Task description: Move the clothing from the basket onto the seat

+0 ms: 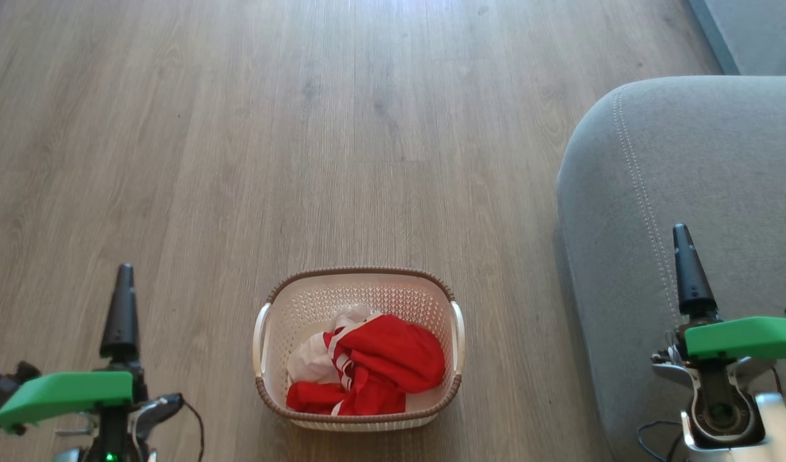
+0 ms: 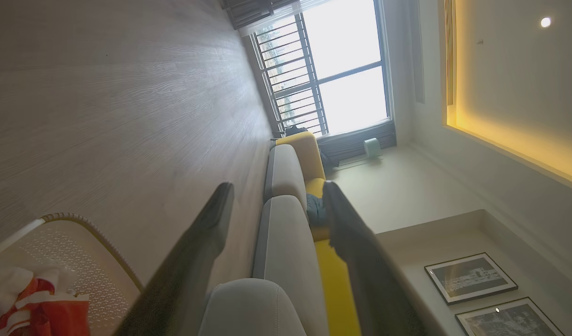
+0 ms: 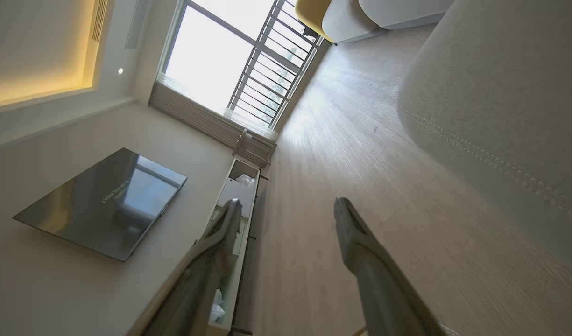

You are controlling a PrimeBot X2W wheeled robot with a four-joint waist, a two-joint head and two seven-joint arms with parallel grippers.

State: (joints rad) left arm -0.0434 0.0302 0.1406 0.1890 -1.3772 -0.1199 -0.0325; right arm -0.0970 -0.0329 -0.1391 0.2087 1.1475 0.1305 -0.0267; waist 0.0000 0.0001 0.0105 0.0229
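on the wood floor [image 1: 303, 128], centre-low in the head view: basket [image 1: 357, 274], upright, white handles on its left and right sides. clothing [image 1: 393, 366] sits fully inside it, bunched toward the near wall. red fabric with white stripe trim is on top, with a white cloth piece poking out at the left rear of the pile. far part of the basket bottom is bare.

seat [image 1: 688, 167] is on the robot's right of the basket: grey cushion, pale stitched seam, rounded corner. a strip of floor lies between the two, so they're apart.

left gripper [image 2: 277, 185]: fingers spread wide, empty, in the air. its wrist view looks along a row of grey sofa cushions with a yellow backrest [image 2: 337, 289] behind them. a basket corner and a bit of the clothing show at that view's lower left, clear of the fingers. window [image 2: 346, 70] at the far end, framed pictures [image 2: 470, 277] on the wall.

right gripper [image 3: 286, 201]: also wide, empty. head view shows it low right against the seat's front part. the left one is low left against bare floor, well apart from the basket. right wrist view has the seat's seamed edge on its right, floor down the middle, and a wall tv [image 3: 103, 200] and low cabinet [image 3: 236, 186] on its left.
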